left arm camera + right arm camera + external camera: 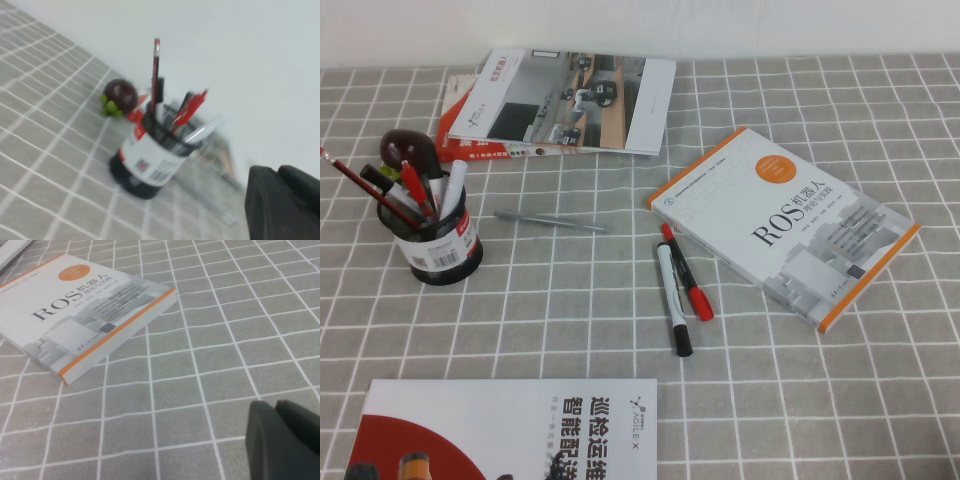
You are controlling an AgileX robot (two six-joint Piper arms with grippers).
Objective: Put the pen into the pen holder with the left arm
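Nearest you, a white-and-red booklet [510, 430] lies at the table's front edge. Neither arm appears in the high view. The left gripper [282, 205] shows only as a dark bulk at the corner of its wrist view, aimed toward the cup, and the right gripper [285, 435] hangs over bare checked cloth near the orange-edged ROS book [785, 225]; both are clenched.

Mid-table, the thick white-barrelled marker with black cap [673, 299] lies flat, touching the slim black pen with red ends [688, 274], with a thin grey pen [550, 221] further left.

Further back on the left stands the round black mesh pen holder [442, 243], already crowded. Judging by this, nothing is done: reach, grasp, carry and drop all remain.
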